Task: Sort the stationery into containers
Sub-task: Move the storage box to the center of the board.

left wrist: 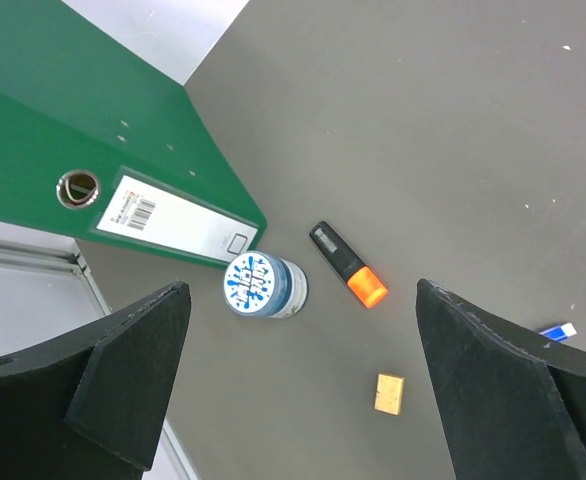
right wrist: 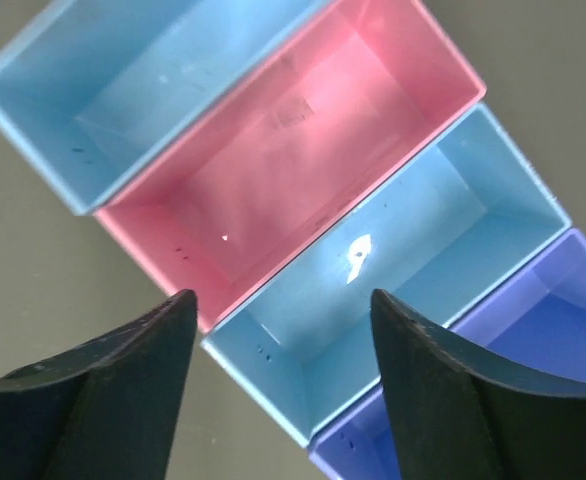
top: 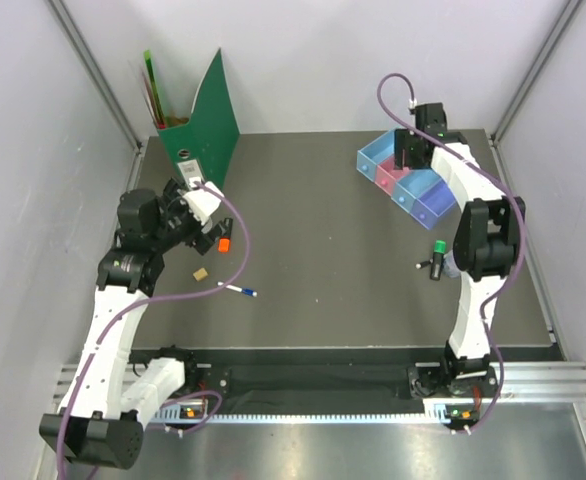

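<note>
Four trays, coloured blue, pink, light blue and purple, lie in a row beneath the right gripper, whose jaws stand apart on nothing. The left gripper, spread wide and empty, hovers above the orange-and-black highlighter, which lies flat on the table near a blue-spattered disc. It is probably light, rigid and smooth, and is best pinched across its black barrel.

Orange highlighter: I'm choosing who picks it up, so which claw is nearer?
Left. The left claw hovers well above the highlighter, beside the green folder; the right claw is far off on the other side, over the coloured trays.
</note>
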You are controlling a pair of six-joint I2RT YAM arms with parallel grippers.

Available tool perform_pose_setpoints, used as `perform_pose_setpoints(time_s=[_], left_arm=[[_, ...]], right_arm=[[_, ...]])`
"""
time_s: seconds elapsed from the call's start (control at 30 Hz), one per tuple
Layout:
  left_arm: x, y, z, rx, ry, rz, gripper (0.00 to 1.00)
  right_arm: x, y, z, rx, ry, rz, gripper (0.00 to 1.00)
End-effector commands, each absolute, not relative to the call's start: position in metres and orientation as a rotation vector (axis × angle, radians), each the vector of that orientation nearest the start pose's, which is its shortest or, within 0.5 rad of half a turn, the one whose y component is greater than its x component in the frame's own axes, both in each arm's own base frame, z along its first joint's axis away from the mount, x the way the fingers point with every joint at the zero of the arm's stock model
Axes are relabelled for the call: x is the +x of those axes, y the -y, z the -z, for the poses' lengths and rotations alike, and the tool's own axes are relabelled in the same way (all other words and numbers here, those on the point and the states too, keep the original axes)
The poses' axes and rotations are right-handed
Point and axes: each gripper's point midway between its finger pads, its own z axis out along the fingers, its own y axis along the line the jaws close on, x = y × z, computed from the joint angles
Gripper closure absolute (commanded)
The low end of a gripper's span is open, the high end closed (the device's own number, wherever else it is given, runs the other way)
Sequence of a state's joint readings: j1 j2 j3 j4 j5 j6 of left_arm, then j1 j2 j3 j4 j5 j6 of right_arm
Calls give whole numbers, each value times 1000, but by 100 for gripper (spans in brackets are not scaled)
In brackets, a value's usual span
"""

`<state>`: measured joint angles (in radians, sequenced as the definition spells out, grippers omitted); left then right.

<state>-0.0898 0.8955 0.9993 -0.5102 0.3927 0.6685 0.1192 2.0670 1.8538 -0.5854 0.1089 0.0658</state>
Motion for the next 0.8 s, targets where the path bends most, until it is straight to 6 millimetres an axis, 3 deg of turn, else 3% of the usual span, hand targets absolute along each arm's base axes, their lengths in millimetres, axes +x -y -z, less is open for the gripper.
perform_pose_setpoints(time_s=[0.0,0.23,0.47,0.53,0.67,0.77], left_arm=[[310,73,-301,948,-1658,-2,1],[321,73,-310,923,-1653,-7,1],[332,72,-309,909,-1652,-22,1],[334,72,-310,908,-1651,-24,1],[338,73,-313,904,-1635,-24,1],[339,73,-314,902,-1629,-21,1]], right_arm=[[567,-36,-149,98,-2293,93,32],[575,-29,-116,113,-2340,120,33],[578,-38,-92,34,-2379,125,38],[576,-42,-87,13,-2387,125,40],[573,-52,-88,-49,-2385,135,54],[570,-60,-89,-96,-2379,140,56]])
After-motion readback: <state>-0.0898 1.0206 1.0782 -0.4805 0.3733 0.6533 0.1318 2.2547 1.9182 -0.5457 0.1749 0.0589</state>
